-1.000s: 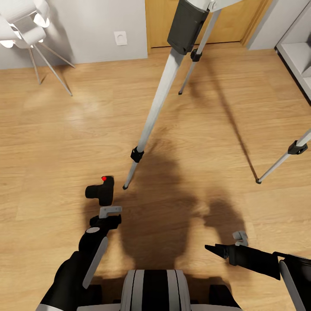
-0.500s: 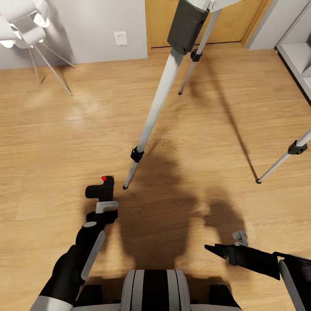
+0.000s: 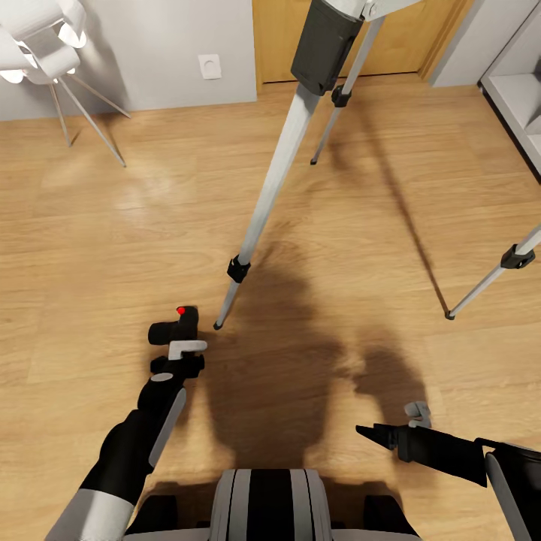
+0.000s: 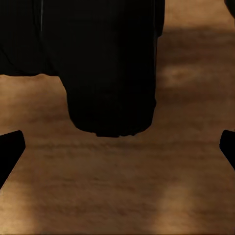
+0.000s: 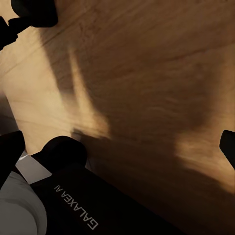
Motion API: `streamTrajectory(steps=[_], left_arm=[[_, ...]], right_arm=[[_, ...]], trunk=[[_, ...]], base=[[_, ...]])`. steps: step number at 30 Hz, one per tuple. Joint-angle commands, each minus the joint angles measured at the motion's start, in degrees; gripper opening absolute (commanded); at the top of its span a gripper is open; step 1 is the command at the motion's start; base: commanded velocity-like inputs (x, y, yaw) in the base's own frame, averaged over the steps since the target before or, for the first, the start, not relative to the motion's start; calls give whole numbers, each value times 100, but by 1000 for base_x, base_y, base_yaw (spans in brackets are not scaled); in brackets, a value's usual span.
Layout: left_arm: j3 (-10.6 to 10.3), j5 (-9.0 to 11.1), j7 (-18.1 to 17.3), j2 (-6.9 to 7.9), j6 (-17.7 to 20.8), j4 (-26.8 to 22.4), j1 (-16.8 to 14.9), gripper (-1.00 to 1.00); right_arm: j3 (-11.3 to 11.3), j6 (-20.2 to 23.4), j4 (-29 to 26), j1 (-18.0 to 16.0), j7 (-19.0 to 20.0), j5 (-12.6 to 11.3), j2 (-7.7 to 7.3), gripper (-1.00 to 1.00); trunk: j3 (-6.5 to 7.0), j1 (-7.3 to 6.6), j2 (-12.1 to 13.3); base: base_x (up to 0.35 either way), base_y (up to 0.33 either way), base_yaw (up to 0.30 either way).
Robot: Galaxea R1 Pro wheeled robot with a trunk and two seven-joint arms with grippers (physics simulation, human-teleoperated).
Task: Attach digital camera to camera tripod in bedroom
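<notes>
reach is what is changing: over the last second the left gripper (image 3: 179, 358) is creeping forward along the floor (image 3: 90, 248) toward the camera (image 3: 176, 326), and it is now sitting just behind it, while the head view itself is staying put. the camera is resting on the floor beside the foot of the tripod (image 3: 264, 199) leg nearest the robot, red button up. in the left wrist view the camera (image 4: 105, 63) is looming close, with the fingers (image 4: 10, 152) spread wide and not yet around it. the right gripper (image 3: 418, 415) is idling low over the floor, well apart; i cannot tell whether it is parted. a grasp looks imminent.
</notes>
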Motion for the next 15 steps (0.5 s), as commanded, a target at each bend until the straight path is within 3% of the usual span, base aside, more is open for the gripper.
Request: streamTrajectory(steps=[1, 11, 15], left_arm=[[-10, 41, 48, 2, 16, 16, -6, 100], [-10, 11, 46, 11, -33, 451, -335, 100], [-10, 6, 41, 0, -305, 924, -541, 100]], right_arm=[[-4, 27, 0, -2, 12, -9, -1, 100], [-4, 30, 5, -2, 12, -7, -1, 100], [-4, 32, 8, -2, 12, -1, -8, 100]], trunk=[[-3, -1, -1], [-3, -1, -1], [-3, -1, -1]], base=[[0, 0, 0], [0, 0, 0], [0, 0, 0]])
